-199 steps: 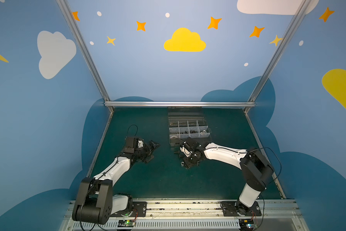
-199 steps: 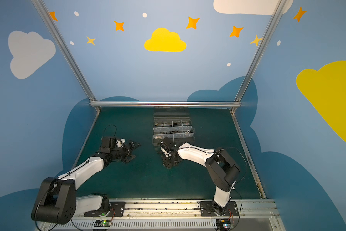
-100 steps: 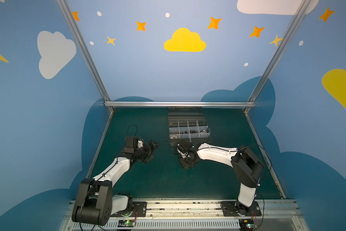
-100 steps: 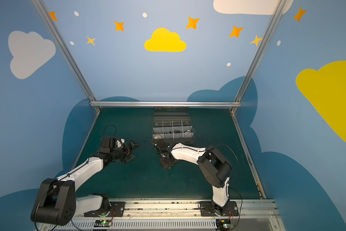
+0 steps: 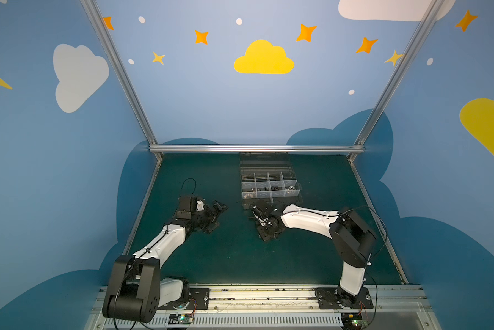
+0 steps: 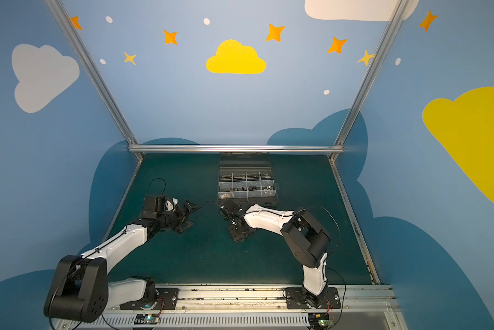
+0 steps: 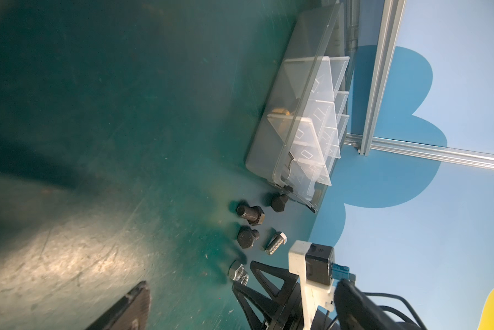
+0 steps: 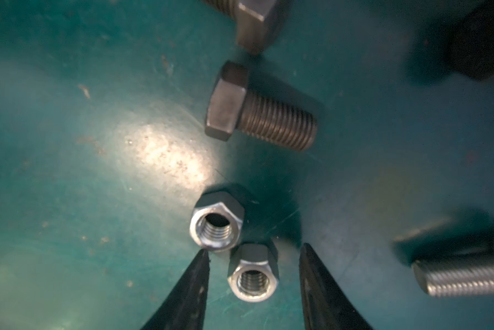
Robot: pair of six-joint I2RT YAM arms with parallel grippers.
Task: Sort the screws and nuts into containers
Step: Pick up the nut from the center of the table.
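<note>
Our right end effector (image 8: 254,249) sits low over the worktop (image 8: 68,171), jaws partly apart and gripping nothing. Its fingertips (image 8: 194,274) straddle a small silver nut (image 8: 253,281), which stands on one flat face with its threaded hole up and a gap on each side. A second silver nut (image 8: 217,225) is just beside the first, perhaps touching it, and very near one fingertip, so we judge that closing could nudge it. Beyond them a dark hex-headed bolt (image 8: 261,115) lies on its side, and a silver bolt (image 8: 465,278) lies further off.

We expect the nut to be light, rigid, smooth and slippery. It is best pinched squarely across two opposite flats and low down, or it may squirt out.

In a top view this end effector is near the middle of the frame, just below the organiser box (image 5: 271,195). The box lid is open, and the compartments (image 5: 268,183) already hold some pieces. Our left end effector (image 5: 216,217), left of centre, has its jaws spread with nothing seen between them.
</note>
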